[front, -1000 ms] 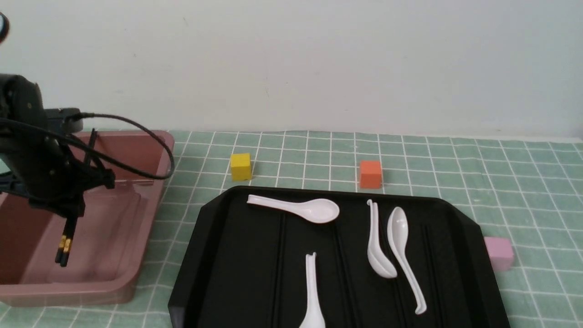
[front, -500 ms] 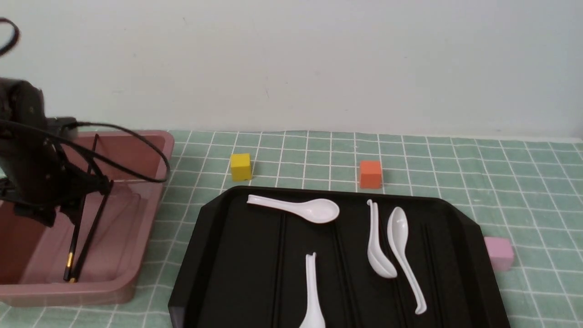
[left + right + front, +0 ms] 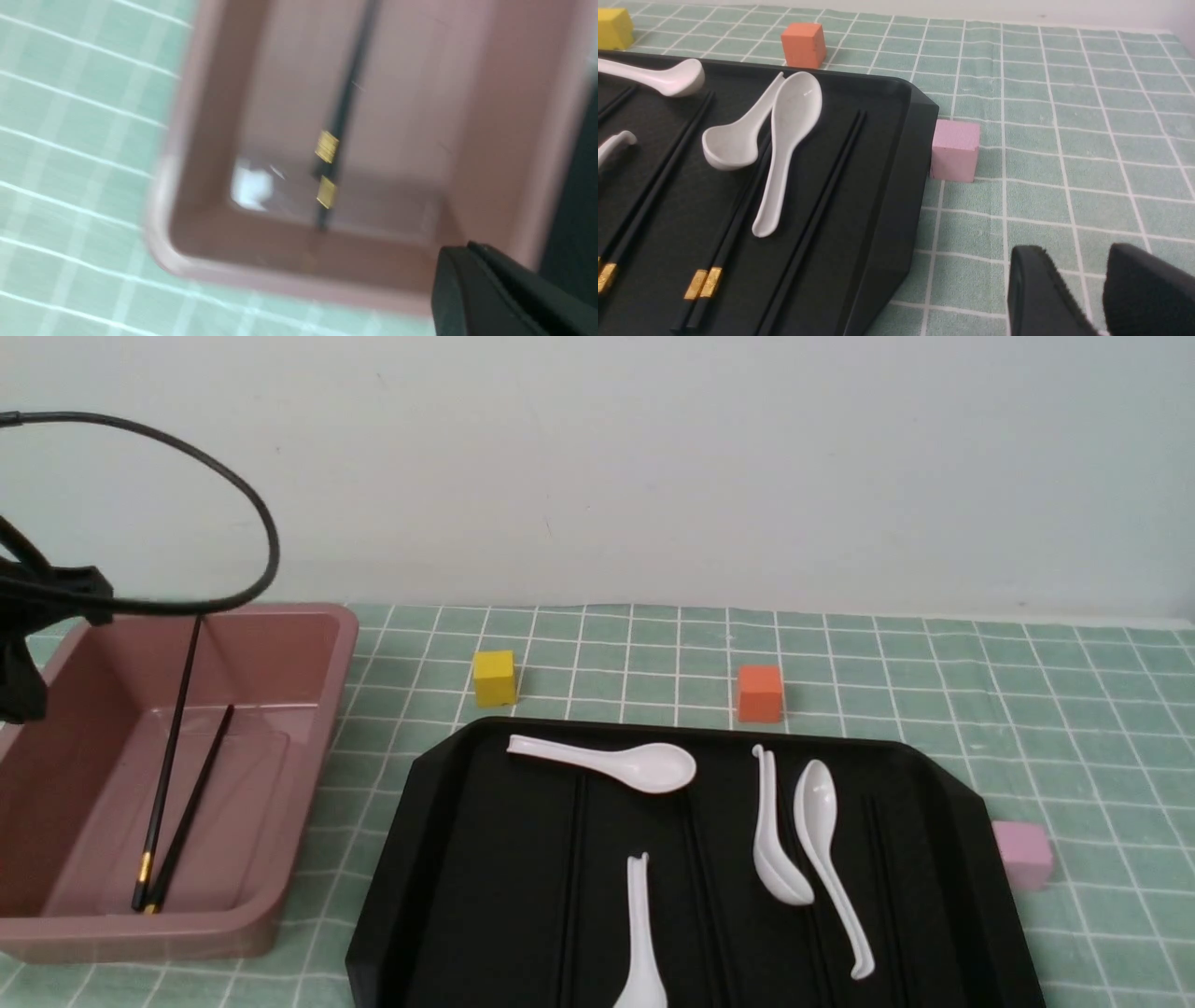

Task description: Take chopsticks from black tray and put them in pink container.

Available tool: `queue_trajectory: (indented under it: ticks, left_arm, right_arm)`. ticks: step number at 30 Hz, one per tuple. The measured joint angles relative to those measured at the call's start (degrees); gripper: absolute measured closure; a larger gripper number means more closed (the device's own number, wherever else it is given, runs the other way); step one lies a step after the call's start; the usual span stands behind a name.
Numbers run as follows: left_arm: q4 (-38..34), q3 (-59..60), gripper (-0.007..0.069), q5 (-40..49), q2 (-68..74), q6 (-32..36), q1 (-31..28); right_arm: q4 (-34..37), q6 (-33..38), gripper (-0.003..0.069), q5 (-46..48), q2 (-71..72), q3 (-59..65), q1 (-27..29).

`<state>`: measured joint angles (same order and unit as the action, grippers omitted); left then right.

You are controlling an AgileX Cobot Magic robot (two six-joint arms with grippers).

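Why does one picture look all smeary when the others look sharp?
Left wrist view: motion-smeared, likely the camera moving; dusty-pink plastic tub and thin black chopsticks streak, with a white glare patch on the tub's floor. Front view: sharp, evenly lit. Right wrist view: sharp too.

The front camera sits centrally on the robot's side, looking forward and slightly down across the large glossy black rectangular tray. The left wrist camera looks down, close and blurred, into a corner of the deep dusty-pink plastic tub. The right wrist camera looks low and near over the tray's right corner and a small pale-pink cube; the front view holds all three.
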<state>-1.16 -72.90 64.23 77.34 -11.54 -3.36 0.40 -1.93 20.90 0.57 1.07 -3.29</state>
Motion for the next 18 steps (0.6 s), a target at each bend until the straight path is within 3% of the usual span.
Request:
queue_trajectory:
  ticks: [8, 18]
  left_arm:
    - [-9.2, 14.4, 0.0637, -1.7, -19.5, 6.9, 0.0]
    - [-19.4, 42.7, 0.0637, -16.1, -56.4, 7.3, 0.0]
  right_arm:
    - [0.0, 0.0, 0.0419, 0.0, 0.0, 0.0, 0.0]
    - [0.0, 0.0, 0.0419, 0.0, 0.0, 0.0, 0.0]
